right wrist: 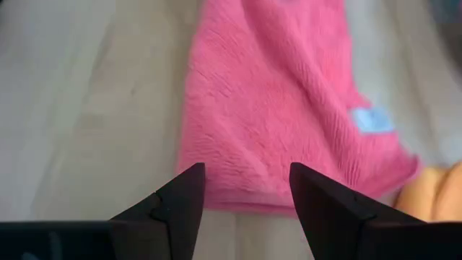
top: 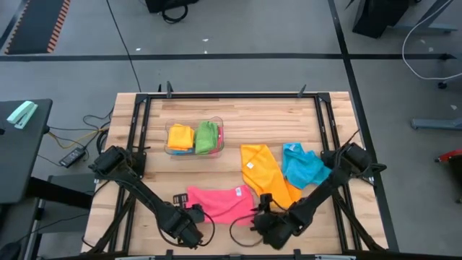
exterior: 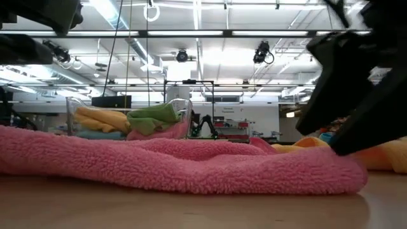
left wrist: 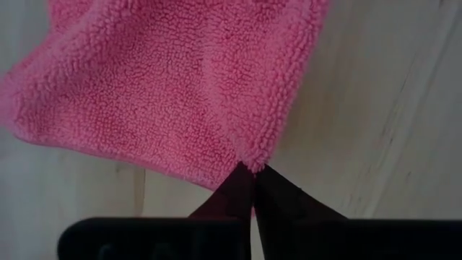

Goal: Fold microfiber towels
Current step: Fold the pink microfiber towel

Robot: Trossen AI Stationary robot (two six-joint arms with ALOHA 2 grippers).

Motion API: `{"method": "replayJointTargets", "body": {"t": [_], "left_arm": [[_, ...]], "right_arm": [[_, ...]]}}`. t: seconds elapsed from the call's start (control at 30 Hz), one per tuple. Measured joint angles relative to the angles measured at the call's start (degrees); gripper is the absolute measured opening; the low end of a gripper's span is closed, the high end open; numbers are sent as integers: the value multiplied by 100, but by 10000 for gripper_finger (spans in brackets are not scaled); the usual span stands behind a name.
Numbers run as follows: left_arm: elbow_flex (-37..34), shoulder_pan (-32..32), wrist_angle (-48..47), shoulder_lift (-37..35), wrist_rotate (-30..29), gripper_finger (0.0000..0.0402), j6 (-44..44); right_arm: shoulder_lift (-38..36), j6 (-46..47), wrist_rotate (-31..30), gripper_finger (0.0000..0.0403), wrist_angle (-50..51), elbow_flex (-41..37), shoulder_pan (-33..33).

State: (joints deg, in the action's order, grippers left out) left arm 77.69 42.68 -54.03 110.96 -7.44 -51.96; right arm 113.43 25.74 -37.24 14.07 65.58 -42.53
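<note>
Two end effectors low in the high view, at the bench (top: pixel 238 115) front edge. Left end effector (left wrist: pixel 251 173) pinched tight on pink towel (top: pixel 216 202) corner. Right end effector (right wrist: pixel 247 189) partly open over that towel's other edge, gripping nothing. Orange towel (top: pixel 266 172) and blue towel (top: pixel 302 167) right of centre. Farther back: bin (top: pixel 195 137) holding folded towels.
</note>
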Motion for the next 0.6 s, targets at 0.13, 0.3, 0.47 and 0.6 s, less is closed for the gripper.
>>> {"method": "replayJointTargets", "body": {"t": [0.13, 0.3, 0.47, 0.6], "left_arm": [[-1, 0, -1, 0, 0, 13, 58], [-2, 28, -124, 0, -189, 43, 72], [-11, 37, -108, 0, -240, 86, 74], [-11, 63, -53, 0, -240, 108, 201]], "right_arm": [[-181, -220, 403, 211, 98, -157, 161], [-148, -1551, 194, 198, 208, -160, -107], [-146, -2106, -448, 186, 307, -165, -195], [-110, -2370, -519, 179, 225, -222, -166]]}}
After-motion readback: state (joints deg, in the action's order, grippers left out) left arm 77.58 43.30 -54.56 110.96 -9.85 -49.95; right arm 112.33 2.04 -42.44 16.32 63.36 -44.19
